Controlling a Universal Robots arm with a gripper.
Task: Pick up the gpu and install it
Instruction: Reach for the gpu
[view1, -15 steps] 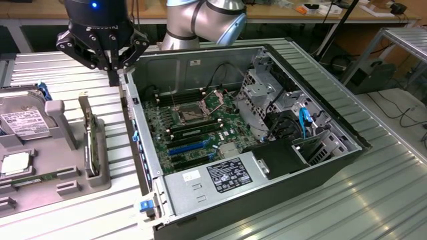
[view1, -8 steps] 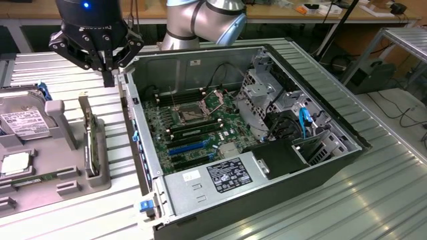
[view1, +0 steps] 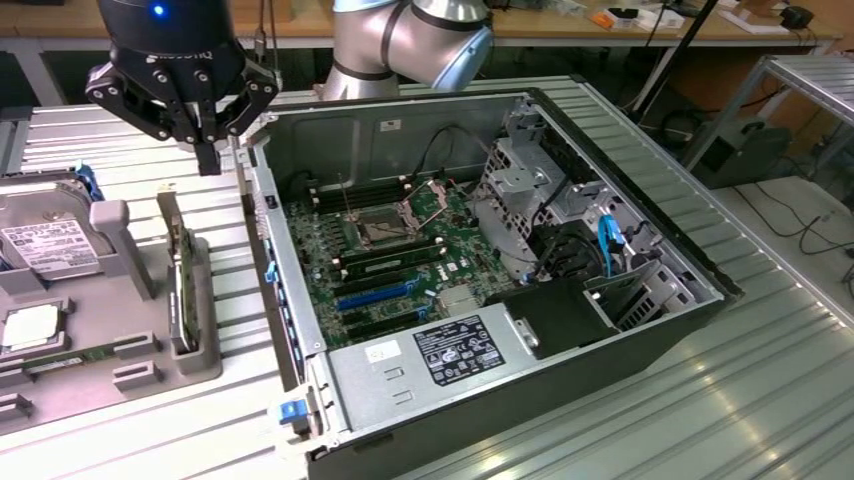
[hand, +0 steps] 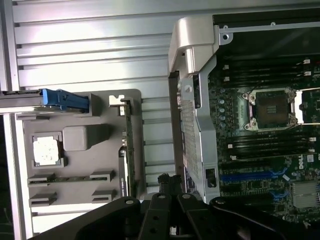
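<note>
The counter (view1: 747, 400) is a silver metal top made of long ribbed slats laid side by side, with dark grooves between them. Two things lie directly on it. An open case (view1: 347, 125) lies on its side near the middle, open face up, with black outer walls and a grey inside. Just beside it, on the exterior view's left, sits a grey tray (view1: 114, 230) moulded with slots and cradles. A narrow strip of bare slats parts the two. In the wrist view, the counter (hand: 90, 50) shows as bright slats around the tray (hand: 82, 137) and up to the case (hand: 192, 40) at its silver corner.
</note>
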